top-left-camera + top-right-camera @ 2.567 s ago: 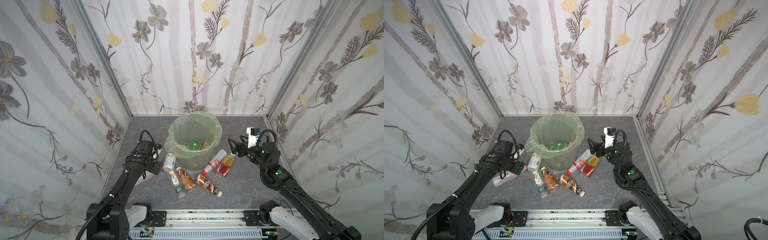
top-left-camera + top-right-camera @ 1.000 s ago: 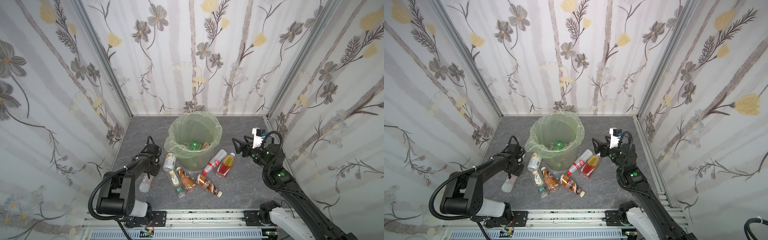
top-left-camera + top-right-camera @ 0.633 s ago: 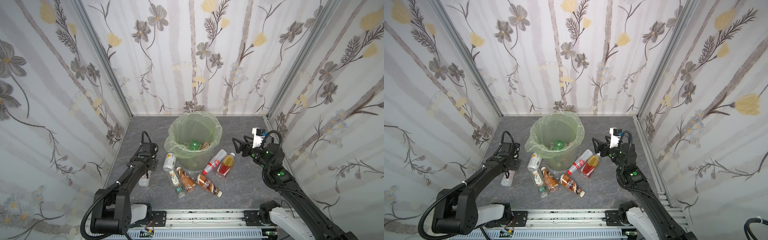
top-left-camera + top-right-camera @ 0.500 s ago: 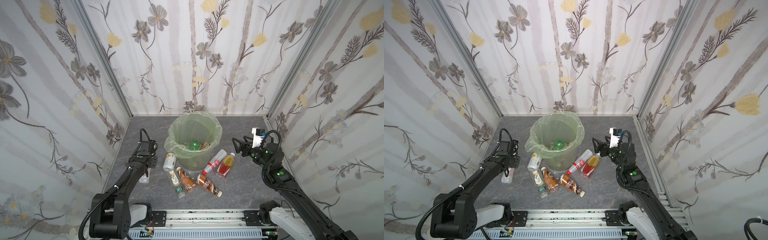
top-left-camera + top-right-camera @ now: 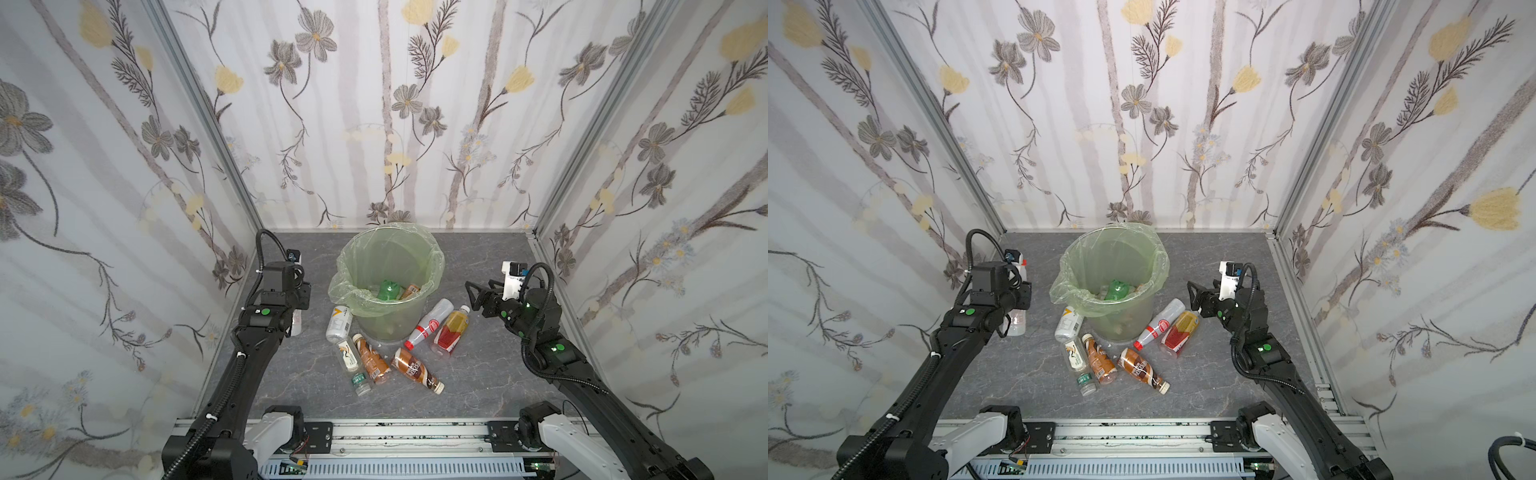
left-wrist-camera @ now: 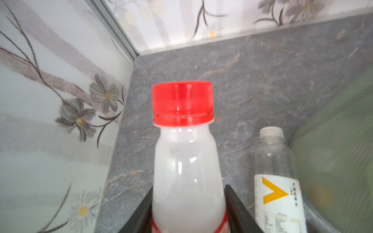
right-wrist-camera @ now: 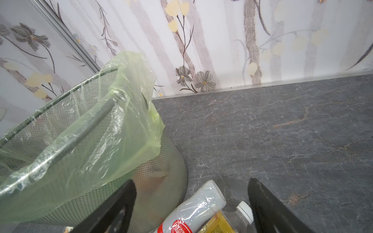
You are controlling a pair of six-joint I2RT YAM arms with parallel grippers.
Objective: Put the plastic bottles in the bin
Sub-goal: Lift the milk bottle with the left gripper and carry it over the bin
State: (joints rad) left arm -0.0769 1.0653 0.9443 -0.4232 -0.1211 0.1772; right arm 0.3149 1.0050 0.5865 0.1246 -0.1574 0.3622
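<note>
My left gripper (image 5: 297, 301) (image 5: 1019, 300) is shut on a white bottle with a red cap (image 6: 186, 159) and holds it off the floor near the left wall, left of the bin (image 5: 432, 266) (image 5: 1156, 259). The bin is a pale-green lined bucket with a green bottle (image 5: 388, 289) inside. Several bottles lie in front of it: a white one with a yellow mark (image 5: 338, 324) (image 6: 278, 181), two brown ones (image 5: 372, 359) (image 5: 413, 368), a clear red-label one (image 5: 428, 324) (image 7: 193, 209) and an orange one (image 5: 451, 332). My right gripper (image 5: 471, 297) (image 7: 190, 182) hangs open well above the floor, to the right of the last two.
A small clear bottle with a green cap (image 5: 353, 365) lies beside the brown ones. Patterned walls close in the grey floor (image 5: 490, 257) on three sides, and the left arm works close to the left wall. A metal rail (image 5: 395, 432) runs along the front edge.
The left gripper has lifted the white red-capped bottle off the floor and carried it a little toward the back wall. The right arm has hardly moved.
</note>
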